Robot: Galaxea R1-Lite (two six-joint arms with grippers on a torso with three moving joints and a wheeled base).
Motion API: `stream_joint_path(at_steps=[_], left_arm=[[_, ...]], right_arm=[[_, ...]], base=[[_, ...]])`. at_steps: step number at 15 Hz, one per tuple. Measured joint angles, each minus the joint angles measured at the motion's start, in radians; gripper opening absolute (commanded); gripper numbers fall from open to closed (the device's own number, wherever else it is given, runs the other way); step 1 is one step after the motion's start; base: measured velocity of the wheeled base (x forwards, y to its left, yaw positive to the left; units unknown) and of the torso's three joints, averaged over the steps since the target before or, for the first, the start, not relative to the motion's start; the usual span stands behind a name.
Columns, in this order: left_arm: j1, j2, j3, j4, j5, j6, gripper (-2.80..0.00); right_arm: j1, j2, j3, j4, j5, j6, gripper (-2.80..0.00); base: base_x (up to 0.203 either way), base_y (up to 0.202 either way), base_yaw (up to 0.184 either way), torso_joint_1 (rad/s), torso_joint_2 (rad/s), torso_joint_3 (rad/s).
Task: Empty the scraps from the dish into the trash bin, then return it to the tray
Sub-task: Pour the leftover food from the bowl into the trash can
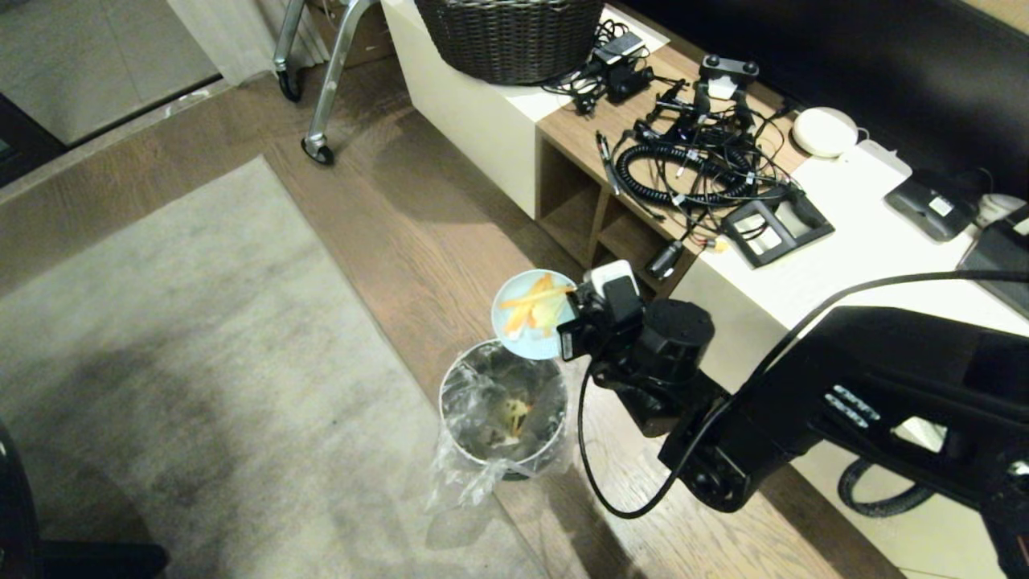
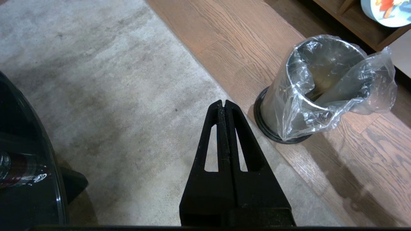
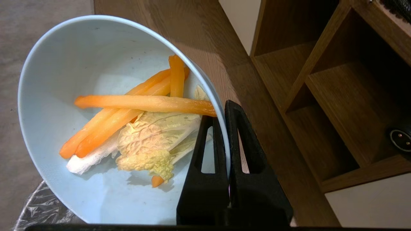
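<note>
Beside the trash bin (image 1: 503, 402), the right gripper (image 3: 224, 112) pinches the dish (image 3: 64, 80) rim, holding it about level; scraps (image 3: 141, 125) rest inside, so it still has to go over the bin and be tipped.

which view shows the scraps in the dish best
The right wrist view: the scraps fill the frame, orange strips over pale leafy pieces inside the dish. The head view shows them small, as orange and pale streaks. The left wrist view catches only the dish's cut-off edge in a corner.
</note>
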Motion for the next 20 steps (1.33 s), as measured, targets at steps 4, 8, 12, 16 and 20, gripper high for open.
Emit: stream_joint_path(at_steps=[4,8,12,16,20], left_arm=[[0.000,0.000,0.000,0.000,0.000,0.000,-2.80],[0.000,0.000,0.000,0.000,0.000,0.000,-2.80],[0.000,0.000,0.000,0.000,0.000,0.000,-2.80],[0.000,0.000,0.000,0.000,0.000,0.000,-2.80],[0.000,0.000,0.000,0.000,0.000,0.000,-2.80]], right_arm=[[0.034,0.016,0.002,-0.030,-0.001,-0.037,-2.80],[0.054,0.044,0.000,-0.091,-0.001,-0.080,-2.80],[0.056,0.065,0.000,-0.092,-0.001,-0.088,-2.80],[0.057,0.087,-0.048,-0.092,-0.001,-0.100,-2.80],[0.057,0.119,-0.090,-0.092,-0.001,-0.209,-2.80]], base=[[0.000,0.000,0.000,0.000,0.00,0.000],[0.000,0.000,0.000,0.000,0.00,0.000],[0.000,0.000,0.000,0.000,0.00,0.000],[0.000,0.000,0.000,0.000,0.00,0.000],[0.000,0.000,0.000,0.000,0.00,0.000]])
